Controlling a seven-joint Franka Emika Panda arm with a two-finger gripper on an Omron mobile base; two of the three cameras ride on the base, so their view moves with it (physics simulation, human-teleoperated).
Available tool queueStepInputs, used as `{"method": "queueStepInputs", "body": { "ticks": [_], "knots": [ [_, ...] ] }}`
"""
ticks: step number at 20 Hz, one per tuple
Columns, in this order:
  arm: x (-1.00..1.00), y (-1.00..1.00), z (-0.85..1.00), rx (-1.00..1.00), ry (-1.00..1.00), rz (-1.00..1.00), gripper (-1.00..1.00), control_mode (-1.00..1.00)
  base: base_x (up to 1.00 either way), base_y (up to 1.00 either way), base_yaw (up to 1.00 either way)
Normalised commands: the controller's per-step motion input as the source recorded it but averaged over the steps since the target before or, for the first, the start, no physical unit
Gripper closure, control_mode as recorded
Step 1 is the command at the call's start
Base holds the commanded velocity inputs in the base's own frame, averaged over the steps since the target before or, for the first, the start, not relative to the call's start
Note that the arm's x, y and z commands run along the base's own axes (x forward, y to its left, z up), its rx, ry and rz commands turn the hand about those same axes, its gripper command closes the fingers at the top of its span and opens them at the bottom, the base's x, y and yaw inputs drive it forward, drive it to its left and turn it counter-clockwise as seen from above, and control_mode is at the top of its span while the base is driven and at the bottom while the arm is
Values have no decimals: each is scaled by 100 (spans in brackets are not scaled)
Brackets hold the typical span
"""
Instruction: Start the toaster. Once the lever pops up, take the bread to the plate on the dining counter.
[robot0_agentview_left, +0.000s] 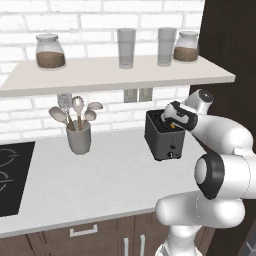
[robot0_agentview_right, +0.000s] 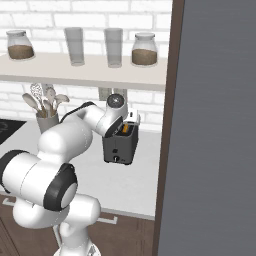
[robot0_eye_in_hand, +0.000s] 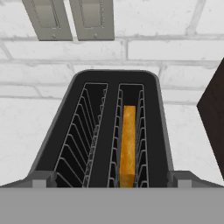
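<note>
Hand view, bread (robot0_eye_in_hand: 127, 144) upright in toaster's (robot0_eye_in_hand: 100, 131) right slot, seemingly edge-on, claw (robot0_eye_in_hand: 109, 183) spread wide above.

A dark grey boxy toaster (robot0_eye_in_hand: 114, 131) stands upright on a pale surface (robot0_agentview_left: 90, 185). One golden-brown bread (robot0_eye_in_hand: 127, 144) slice sits edge-up in its right slot.

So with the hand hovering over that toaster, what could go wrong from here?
The bread sits deep in one narrow slot, so the open fingers might catch the wire guides or miss it. The toaster stands close to the dark wall panel, leaving the arm little room on that side, and a nudge could shift the toaster.
</note>
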Motion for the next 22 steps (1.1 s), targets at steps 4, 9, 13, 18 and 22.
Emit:
{"method": "queueStepInputs", "body": {
  "ticks": [4, 9, 13, 18, 22],
  "knots": [
    [0, 0, 0, 0, 0, 0, -100, -100, 0, 0, 0],
    [0, 0, 0, 0, 0, 0, -100, -100, 0, 0, 0],
    [0, 0, 0, 0, 0, 0, -100, -100, 0, 0, 0],
    [0, 0, 0, 0, 0, 0, -100, -100, 0, 0, 0],
    [0, 0, 0, 0, 0, 0, -100, -100, 0, 0, 0]
  ]
}}
